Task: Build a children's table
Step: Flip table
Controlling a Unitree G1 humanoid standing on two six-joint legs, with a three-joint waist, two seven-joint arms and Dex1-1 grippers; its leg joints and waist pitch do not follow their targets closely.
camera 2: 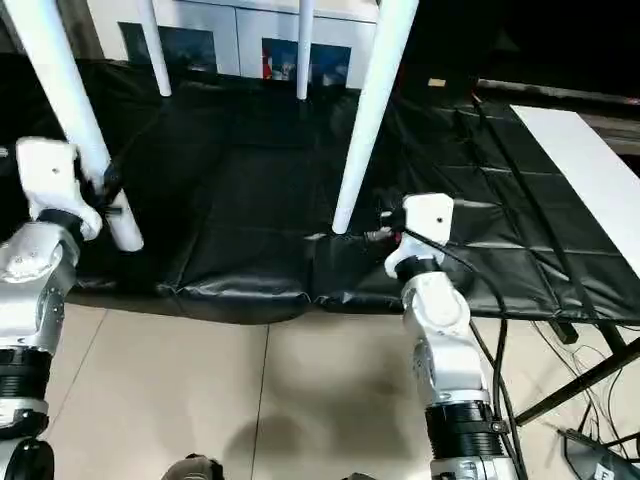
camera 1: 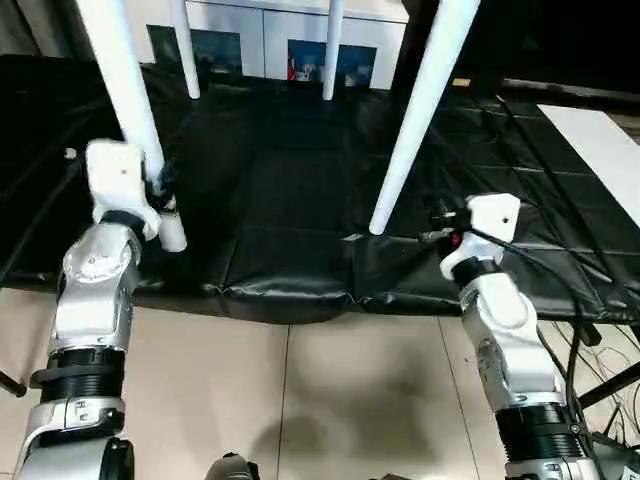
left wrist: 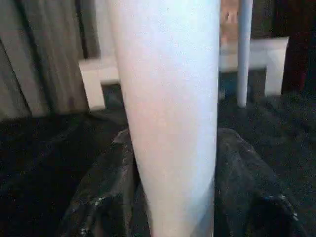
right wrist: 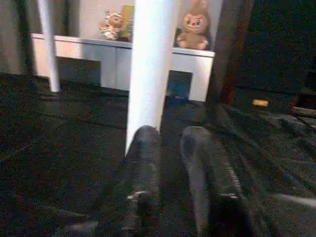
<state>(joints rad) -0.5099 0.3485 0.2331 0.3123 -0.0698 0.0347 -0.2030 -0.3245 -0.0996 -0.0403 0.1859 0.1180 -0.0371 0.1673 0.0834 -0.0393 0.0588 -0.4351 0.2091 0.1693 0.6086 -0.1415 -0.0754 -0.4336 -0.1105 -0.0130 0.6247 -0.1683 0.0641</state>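
The children's table stands on its legs on the black mat (camera 1: 290, 200); its tabletop is above the picture edge, out of view. My left gripper (camera 1: 160, 185) is shut on the near left leg (camera 1: 125, 70), low down near its foot; the left wrist view shows that leg (left wrist: 168, 123) between the black fingers (left wrist: 106, 187). The near right leg (camera 1: 420, 100) slants down to the mat. My right gripper (right wrist: 168, 136) is shut and empty, its tips just beside that leg's foot (right wrist: 148, 74). Two far legs (camera 1: 183, 50) (camera 1: 332, 50) stand at the back.
A flat thin white board (camera 1: 600, 150) lies on the mat at the right. Cables (camera 1: 580, 330) trail off the mat's right front. A white cabinet (right wrist: 113, 54) with toys stands behind the mat. Tiled floor (camera 1: 330, 390) lies in front.
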